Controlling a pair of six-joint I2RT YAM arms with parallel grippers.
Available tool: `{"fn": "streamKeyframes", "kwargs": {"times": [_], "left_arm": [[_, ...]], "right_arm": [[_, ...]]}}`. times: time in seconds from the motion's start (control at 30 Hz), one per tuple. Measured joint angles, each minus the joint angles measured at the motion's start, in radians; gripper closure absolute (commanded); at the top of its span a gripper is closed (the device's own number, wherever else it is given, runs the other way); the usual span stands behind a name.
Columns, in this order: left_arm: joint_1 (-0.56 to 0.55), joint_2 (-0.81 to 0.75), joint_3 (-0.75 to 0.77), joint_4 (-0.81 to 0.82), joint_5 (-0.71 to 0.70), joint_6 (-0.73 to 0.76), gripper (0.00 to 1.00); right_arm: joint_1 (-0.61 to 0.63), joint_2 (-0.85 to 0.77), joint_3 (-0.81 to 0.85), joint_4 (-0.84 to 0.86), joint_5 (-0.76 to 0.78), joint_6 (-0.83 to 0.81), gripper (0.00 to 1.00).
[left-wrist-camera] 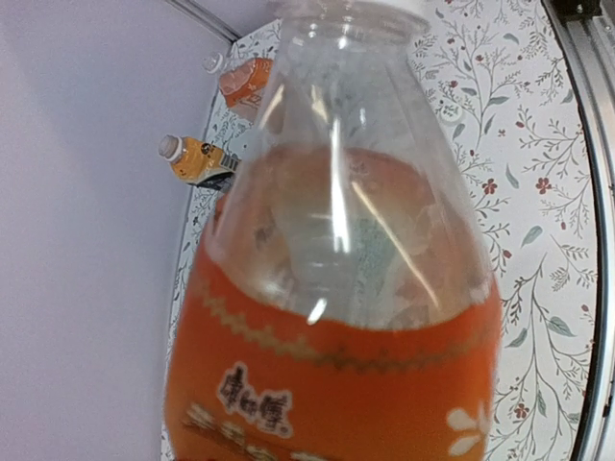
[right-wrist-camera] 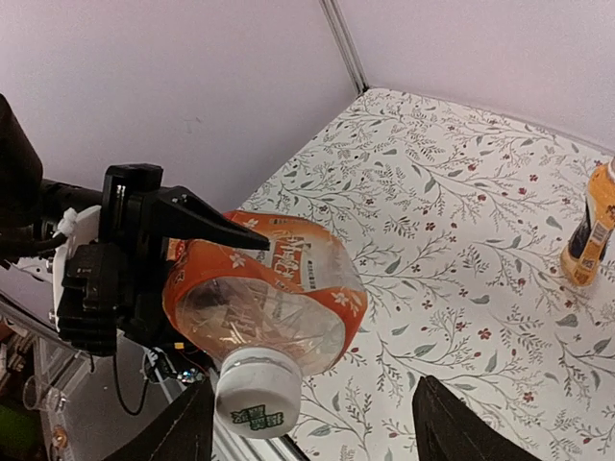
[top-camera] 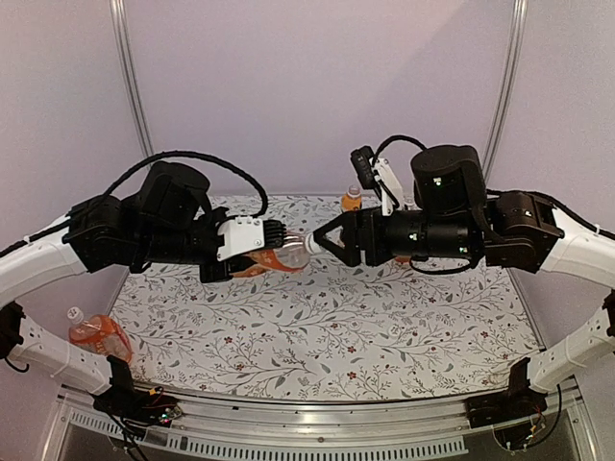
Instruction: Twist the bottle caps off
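Observation:
My left gripper [top-camera: 274,252] is shut on a squat orange-label bottle [top-camera: 285,255] and holds it lying level above the table, neck towards the right arm. That bottle [left-wrist-camera: 336,288] fills the left wrist view and hides the left fingers. Its white ribbed cap [right-wrist-camera: 258,392] sits on the neck. My right gripper [right-wrist-camera: 312,427] stands open around the cap, the cap close to its left finger [right-wrist-camera: 178,432] and far from the other. From above, the right gripper [top-camera: 324,242] meets the cap [top-camera: 309,246]. A slim orange-label bottle [right-wrist-camera: 588,226] with its cap [left-wrist-camera: 170,146] stands at the back.
Another orange bottle [top-camera: 96,336] with a white cap [top-camera: 74,313] lies left of the floral table [top-camera: 384,327], by the left arm's base. A further orange bottle [left-wrist-camera: 248,82] stands near the back wall. Metal frame posts [top-camera: 130,86] rise behind the table.

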Motion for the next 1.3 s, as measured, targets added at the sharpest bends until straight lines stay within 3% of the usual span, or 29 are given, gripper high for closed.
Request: {"fn": "streamKeyframes", "kwargs": {"times": [0.1,0.27,0.43,0.53,0.67,0.83,1.0,1.3], "left_arm": [[0.0,0.0,0.0,0.016,-0.015,0.004,0.86],[0.0,-0.004,-0.002,0.029,-0.025,0.009,0.86],[0.0,-0.009,-0.005,0.034,-0.027,0.014,0.86],[0.0,-0.01,-0.006,0.036,-0.03,0.015,0.86],[0.0,-0.01,-0.009,0.033,-0.042,0.018,0.86],[0.0,-0.011,-0.009,0.03,-0.048,0.015,0.87],[0.002,-0.013,-0.006,-0.038,0.046,-0.005,0.87],[0.0,0.003,0.054,-0.277,0.379,-0.057,0.87]], "right_arm": [[0.001,0.034,0.026,0.004,-0.026,0.091,0.39],[0.001,0.051,0.044,0.005,-0.065,0.161,0.63],[0.0,0.056,0.048,0.006,-0.092,0.192,0.64],[0.0,0.068,0.05,0.005,-0.107,0.199,0.71],[-0.003,0.086,0.065,-0.005,-0.114,0.203,0.99],[-0.006,0.091,0.078,-0.024,-0.121,0.18,1.0],[0.016,0.105,0.117,-0.116,-0.154,-0.021,1.0],[0.174,0.091,0.114,-0.219,-0.09,-0.73,1.0]]}}
